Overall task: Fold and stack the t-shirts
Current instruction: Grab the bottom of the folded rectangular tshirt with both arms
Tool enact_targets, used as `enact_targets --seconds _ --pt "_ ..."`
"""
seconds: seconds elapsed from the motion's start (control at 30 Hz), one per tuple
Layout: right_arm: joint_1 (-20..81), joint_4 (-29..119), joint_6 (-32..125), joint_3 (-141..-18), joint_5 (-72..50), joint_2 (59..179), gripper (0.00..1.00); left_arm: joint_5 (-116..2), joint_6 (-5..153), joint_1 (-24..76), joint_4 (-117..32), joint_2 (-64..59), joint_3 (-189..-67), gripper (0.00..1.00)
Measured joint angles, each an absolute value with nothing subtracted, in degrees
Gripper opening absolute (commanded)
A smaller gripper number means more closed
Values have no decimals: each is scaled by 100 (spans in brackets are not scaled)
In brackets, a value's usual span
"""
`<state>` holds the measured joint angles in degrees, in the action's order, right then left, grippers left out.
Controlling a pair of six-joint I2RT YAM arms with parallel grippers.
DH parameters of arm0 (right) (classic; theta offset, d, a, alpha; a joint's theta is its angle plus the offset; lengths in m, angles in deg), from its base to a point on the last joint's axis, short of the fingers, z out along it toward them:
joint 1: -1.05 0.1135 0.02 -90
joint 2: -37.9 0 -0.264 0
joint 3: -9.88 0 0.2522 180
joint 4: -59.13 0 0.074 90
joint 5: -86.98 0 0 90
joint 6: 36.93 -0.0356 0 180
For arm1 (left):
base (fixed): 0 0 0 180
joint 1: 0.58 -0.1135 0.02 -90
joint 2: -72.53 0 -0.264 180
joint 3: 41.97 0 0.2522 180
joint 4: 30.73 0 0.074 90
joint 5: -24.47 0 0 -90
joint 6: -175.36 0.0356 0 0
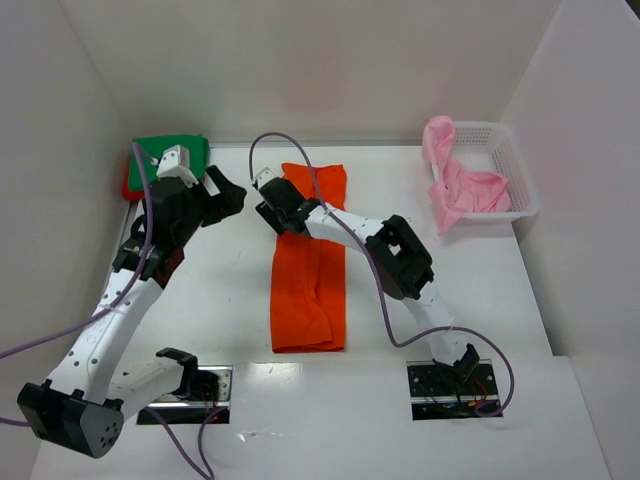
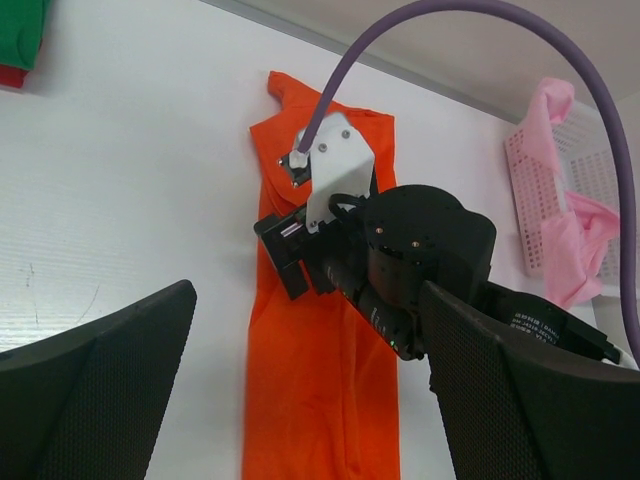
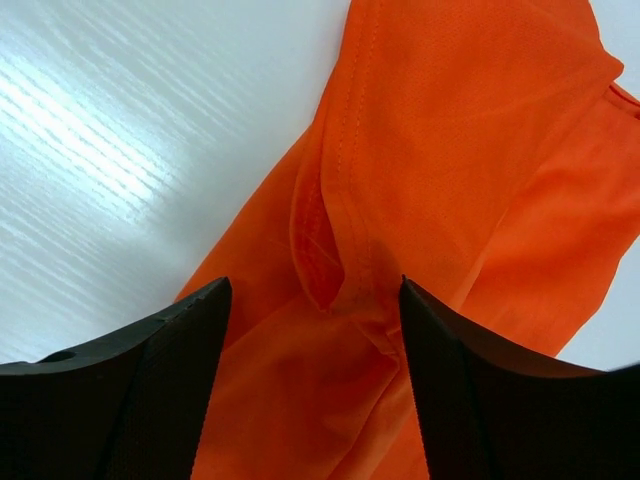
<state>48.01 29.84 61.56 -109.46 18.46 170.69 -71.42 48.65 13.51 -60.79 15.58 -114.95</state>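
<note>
Our right fingers (image 3: 150, 390) stand spread over the orange t-shirt (image 1: 310, 290), a long strip lying mid-way across the surface (image 1: 500, 290); our left fingers (image 2: 100, 370) are spread too, empty. The green t-shirt (image 1: 180, 150) sits stacked on the red t-shirt (image 1: 130, 187). We judge orange half-folded, and the pink t-shirt (image 1: 460, 185) waits in its basket (image 1: 515, 160).

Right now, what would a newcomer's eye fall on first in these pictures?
The bright orange cloth t-shirt, folded into a long strip in the middle, with the right gripper open over its far part. Next, the pale pink cloth t-shirt spilling from the white plastic lattice basket at the far right.
</note>
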Motion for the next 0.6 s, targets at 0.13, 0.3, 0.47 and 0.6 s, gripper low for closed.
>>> enact_targets --seconds 0.13,0.3,0.47,0.6 --pt "4750 2975 6045 -11062 1911 17145 66 -7083 4868 1331 -6079 1490 -11493 100" --pt "4562 2953 5916 -11084 1909 17194 52 -7070 4868 1298 -6076 1473 -11482 100" --pt "4374 2918 5898 -11259 1881 17336 30 -7011 4868 1298 -6079 1392 -11482 100" --pt "4331 2888 5815 -11309 1857 17360 19 -6994 4865 1265 -6076 1375 -11482 100"
